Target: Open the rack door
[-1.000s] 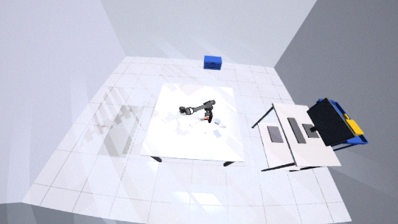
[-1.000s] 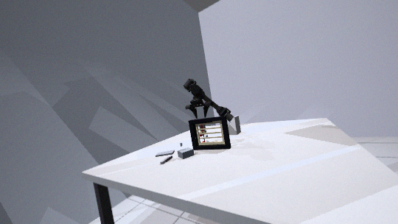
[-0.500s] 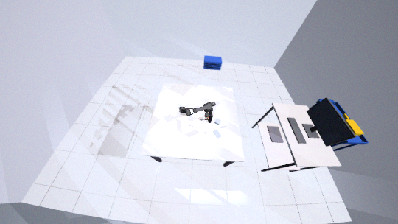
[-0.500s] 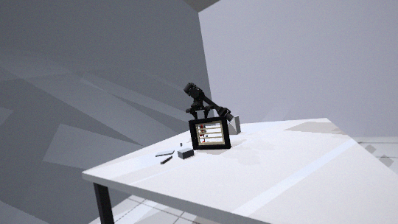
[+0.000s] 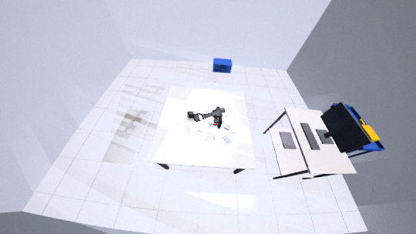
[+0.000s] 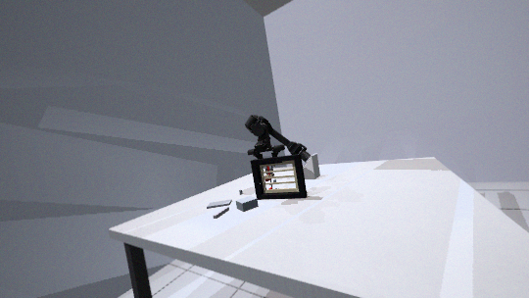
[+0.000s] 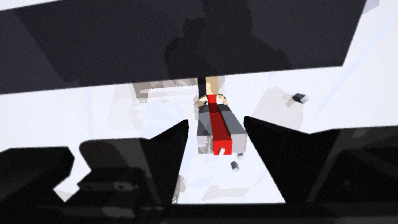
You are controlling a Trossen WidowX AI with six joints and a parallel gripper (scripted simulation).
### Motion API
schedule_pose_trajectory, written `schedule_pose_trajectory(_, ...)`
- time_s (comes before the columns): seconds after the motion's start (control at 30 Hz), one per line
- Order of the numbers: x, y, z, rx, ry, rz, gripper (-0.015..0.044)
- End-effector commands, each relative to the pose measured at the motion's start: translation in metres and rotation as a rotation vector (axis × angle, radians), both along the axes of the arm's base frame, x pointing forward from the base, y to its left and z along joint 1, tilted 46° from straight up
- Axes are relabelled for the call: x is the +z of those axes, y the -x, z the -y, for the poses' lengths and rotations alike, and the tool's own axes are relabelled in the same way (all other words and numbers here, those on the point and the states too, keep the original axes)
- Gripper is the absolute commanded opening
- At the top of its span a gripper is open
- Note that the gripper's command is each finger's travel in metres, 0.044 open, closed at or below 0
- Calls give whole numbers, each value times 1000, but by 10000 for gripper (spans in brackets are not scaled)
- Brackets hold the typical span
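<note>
The rack's black frame [image 6: 301, 177] [image 7: 150, 45] stands upright on the table [image 6: 392, 230]. Cream slats, apparently the door, show inside its opening and look closed. The handle [image 7: 218, 127], red between grey sides, stands out in front of the frame; its turn angle is unclear. Red parts also show through the slats in the exterior view. My gripper [image 7: 215, 121] [image 6: 265, 154] is open and empty, pointing down. In the wrist view the handle lies between and beyond the fingertips, with visible space on both sides; contact is not seen. The frame's top hides part of the door.
A grey block [image 6: 246, 204], a flat grey plate [image 6: 218, 204] and a narrow bar [image 6: 220, 213] lie beside the rack. Small dark pieces [image 7: 299, 98] [image 7: 235, 165] lie near the handle. A pale upright block [image 6: 313, 167] stands behind the rack by the arm.
</note>
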State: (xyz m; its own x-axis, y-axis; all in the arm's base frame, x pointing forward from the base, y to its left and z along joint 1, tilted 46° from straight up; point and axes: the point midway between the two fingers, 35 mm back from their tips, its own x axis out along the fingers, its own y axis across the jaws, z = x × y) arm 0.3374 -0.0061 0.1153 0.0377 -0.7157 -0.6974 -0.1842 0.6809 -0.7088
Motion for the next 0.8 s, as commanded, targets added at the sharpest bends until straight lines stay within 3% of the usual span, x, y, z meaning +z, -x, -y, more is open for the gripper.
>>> schedule_pose_trajectory(0.0,-4,0,5,2,4,-5,297)
schedule_pose_trajectory(0.1,-5,0,7,1,4,-7,297)
schedule_pose_trajectory(0.33,-5,0,7,1,4,-7,113)
schedule_pose_trajectory(0.77,-5,0,7,1,4,-7,26)
